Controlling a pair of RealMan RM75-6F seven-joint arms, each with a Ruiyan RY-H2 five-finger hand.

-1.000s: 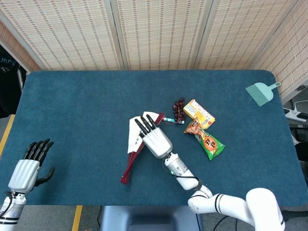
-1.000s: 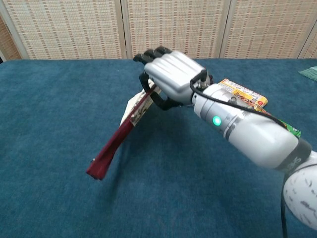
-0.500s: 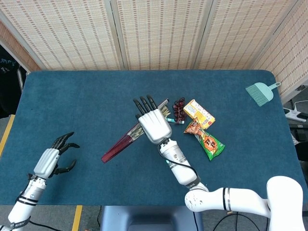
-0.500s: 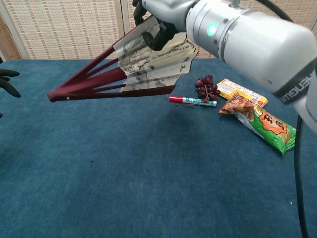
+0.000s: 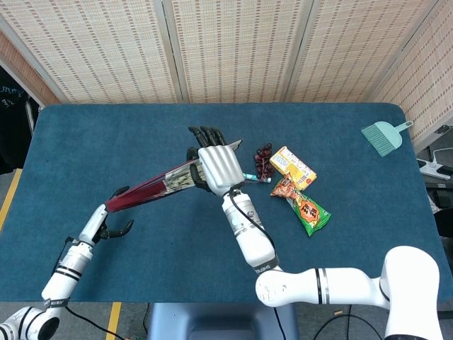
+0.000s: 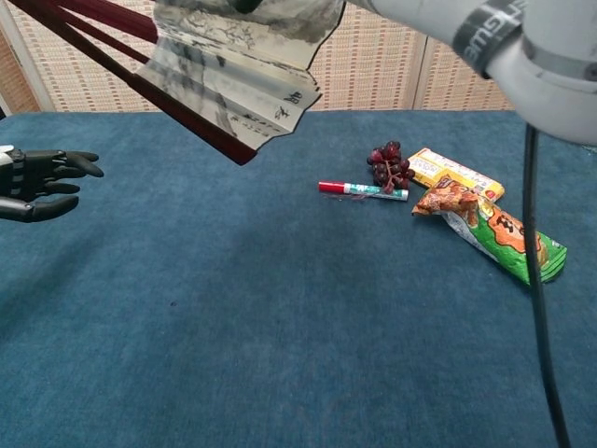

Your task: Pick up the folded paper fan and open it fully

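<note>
Right hand (image 5: pixel 216 167) grips the partly spread, dark-red-ribbed paper fan (image 5: pixel 166 183) by its paper end, high above the blue bench (image 5: pixel 106 142), so the spread-fingered left hand (image 5: pixel 113 225) below the fan's rib tips can likely pull it open

right hand (image 5: pixel 218 164): silver-white metal back, black fingers
left hand (image 6: pixel 37 173): black fingers, white-silver edge at the wrist
right arm (image 5: pixel 333 288): glossy white shell, black ring seams, thin black cable along the forearm
left arm (image 5: pixel 67 263): slim, white, black bands
</note>
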